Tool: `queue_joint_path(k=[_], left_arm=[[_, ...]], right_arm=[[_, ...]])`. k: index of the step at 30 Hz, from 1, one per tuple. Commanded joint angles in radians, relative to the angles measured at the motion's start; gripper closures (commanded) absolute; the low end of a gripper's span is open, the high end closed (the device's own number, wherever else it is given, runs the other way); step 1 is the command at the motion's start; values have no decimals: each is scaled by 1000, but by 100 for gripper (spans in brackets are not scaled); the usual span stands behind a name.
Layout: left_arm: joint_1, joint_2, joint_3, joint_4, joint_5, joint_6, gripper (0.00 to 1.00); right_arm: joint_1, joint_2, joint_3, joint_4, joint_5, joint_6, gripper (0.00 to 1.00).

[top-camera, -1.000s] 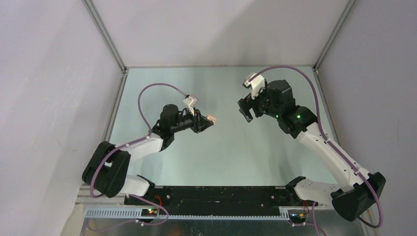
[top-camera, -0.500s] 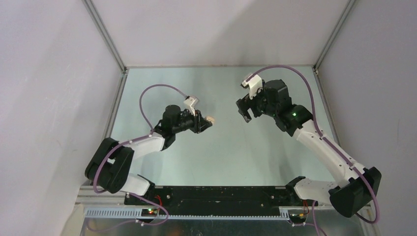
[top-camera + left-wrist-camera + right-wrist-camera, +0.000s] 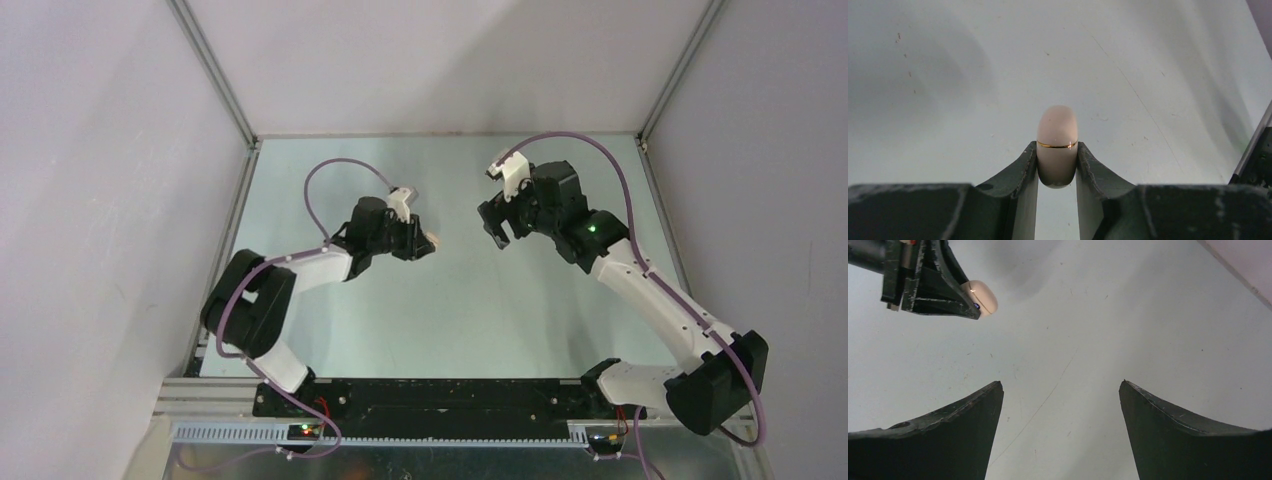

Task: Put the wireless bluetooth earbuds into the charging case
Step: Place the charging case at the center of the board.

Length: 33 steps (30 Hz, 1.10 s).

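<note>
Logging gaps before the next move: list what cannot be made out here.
Pale gold-banded piece: top view, too small to identify; left wrist view, left gripper fingers cover its lower sides.
Right gripper: right wrist view, finger bases cut off by the bottom edge.

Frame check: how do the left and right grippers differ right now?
The left gripper is shut on a pale rounded piece with a thin gold line; the right gripper holds nothing. The left gripper's jaws stand narrow, the right gripper's wide apart. Both hover above the table, tips turned toward each other.
</note>
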Motion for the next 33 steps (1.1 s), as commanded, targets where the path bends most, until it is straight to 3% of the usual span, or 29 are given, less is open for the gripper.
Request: queue_joint_path(k=[1, 18, 25, 33], left_arm=[[2, 79, 110, -82, 2, -5, 86], [4, 327, 340, -33, 84, -228, 86], [-111, 454, 405, 65, 96, -355, 86], [-164, 557, 520, 76, 120, -413, 87]], right_arm=[[-15, 6, 4, 36, 20, 10, 9], [-34, 45, -4, 69, 116, -15, 8], [-49, 38, -3, 93, 206, -43, 6], [-197, -60, -3, 82, 170, -6, 5]])
